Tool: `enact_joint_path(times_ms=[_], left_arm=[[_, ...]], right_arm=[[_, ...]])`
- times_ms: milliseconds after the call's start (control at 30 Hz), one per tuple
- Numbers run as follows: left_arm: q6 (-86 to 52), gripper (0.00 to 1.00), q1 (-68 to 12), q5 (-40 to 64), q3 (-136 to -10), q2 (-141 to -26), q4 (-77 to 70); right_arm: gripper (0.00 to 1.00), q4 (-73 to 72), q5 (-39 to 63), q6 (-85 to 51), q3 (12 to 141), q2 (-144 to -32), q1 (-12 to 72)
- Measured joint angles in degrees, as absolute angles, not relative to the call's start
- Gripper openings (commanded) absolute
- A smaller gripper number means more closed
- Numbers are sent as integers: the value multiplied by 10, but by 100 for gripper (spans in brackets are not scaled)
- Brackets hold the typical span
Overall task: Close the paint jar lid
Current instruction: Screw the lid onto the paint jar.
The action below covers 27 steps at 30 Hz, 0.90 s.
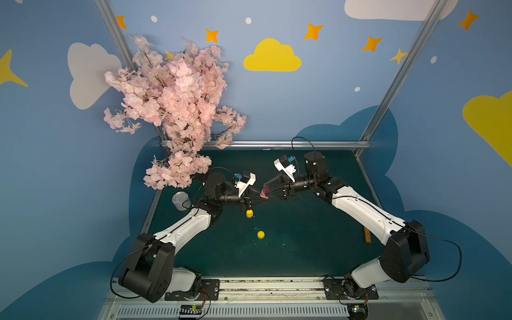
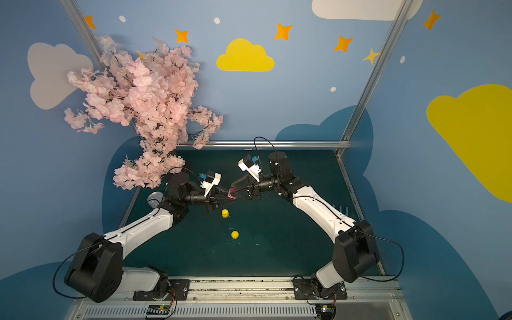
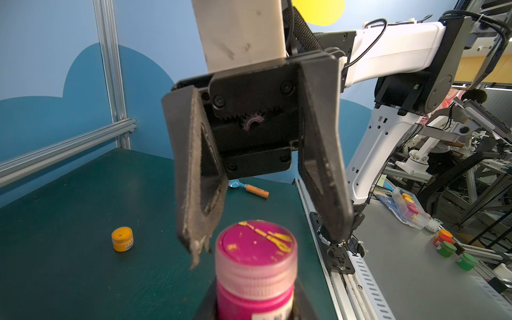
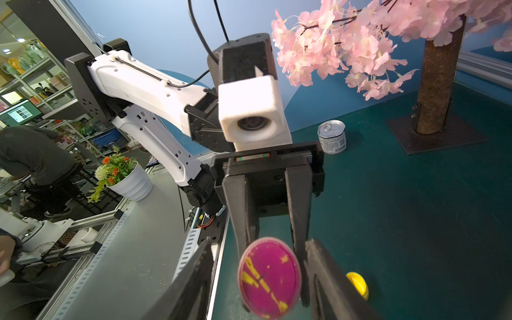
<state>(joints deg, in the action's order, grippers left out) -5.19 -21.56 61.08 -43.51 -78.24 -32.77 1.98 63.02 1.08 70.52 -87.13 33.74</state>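
- We are looking down at a dark green bench (image 1: 304,249) edged with aluminium rails. Blue walls (image 1: 332,97) painted with clouds and stars are rising around it.
- One pink blossom tree (image 1: 177,97) is standing at the bench's far left corner, and one tin can (image 1: 181,201) is standing upright near its base.
- Two arms are meeting over the middle of the bench.
- We are counting one magenta paint jar (image 3: 255,299), raised off the bench. The left gripper (image 1: 261,197) is clenching the jar's body.
- One lid (image 3: 256,243), smeared with yellow, is sitting on top of that jar. We cannot tell how tightly it is seated.
- The right gripper (image 3: 267,241) is straddling the lid with its jaws released, and a gap is showing beside the lid.
- Two small yellow things are sitting on the bench below the grippers. One is a capped yellow jar (image 1: 249,213); nearer the front is a yellow round piece (image 1: 260,234), and we cannot tell whether it is a jar or a cap.
- One wooden-handled tool (image 3: 256,190) is lying by the bench's right edge.
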Motion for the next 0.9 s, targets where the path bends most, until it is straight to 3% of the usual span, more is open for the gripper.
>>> enact_joint_path(times_ms=[233,367,467,700,900], left_arm=[[-51,29,-216,610,-438,-782,-322],[-52,29,-216,611,-443,-780,-321],[-54,29,-216,609,-445,-780,-314],[-52,29,-216,609,-445,-780,-309],[-49,29,-217,609,-446,-780,-309]], right_arm=[[46,25,628,19,705,-879,346],[33,26,623,23,705,-879,347],[29,25,618,31,705,-879,347],[50,26,609,28,705,-879,348],[52,26,604,23,705,-877,349]])
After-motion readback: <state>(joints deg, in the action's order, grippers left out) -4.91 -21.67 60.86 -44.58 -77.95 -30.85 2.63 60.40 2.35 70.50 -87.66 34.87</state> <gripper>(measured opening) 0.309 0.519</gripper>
